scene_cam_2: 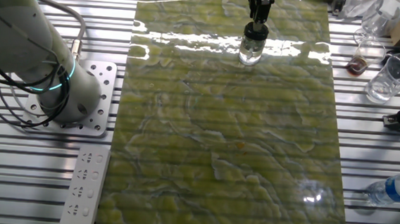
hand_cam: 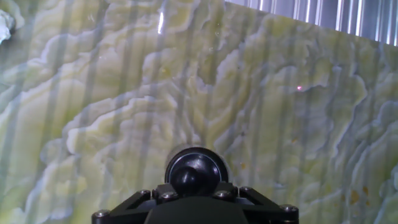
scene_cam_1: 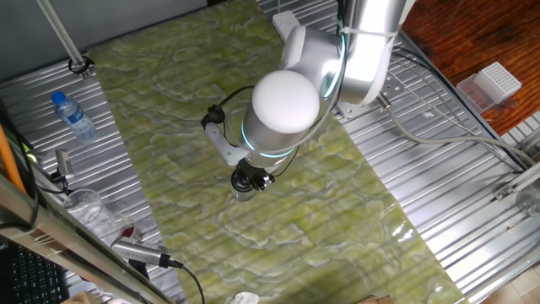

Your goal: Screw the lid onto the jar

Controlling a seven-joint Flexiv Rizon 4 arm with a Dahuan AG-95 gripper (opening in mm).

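Note:
The small clear jar stands upright on the green marbled mat, near its far edge in the other fixed view. The black lid sits on top of the jar. My gripper comes straight down from above and is shut on the lid. In one fixed view the gripper covers most of the jar, and only the jar's lower part shows. In the hand view the lid shows as a round black dome at the bottom centre, just above the gripper body; the jar is hidden under it.
A water bottle with a blue cap lies on the metal slats right of the mat in the other fixed view. Clear glasses and clutter stand at the right. The robot base and a white strip sit left.

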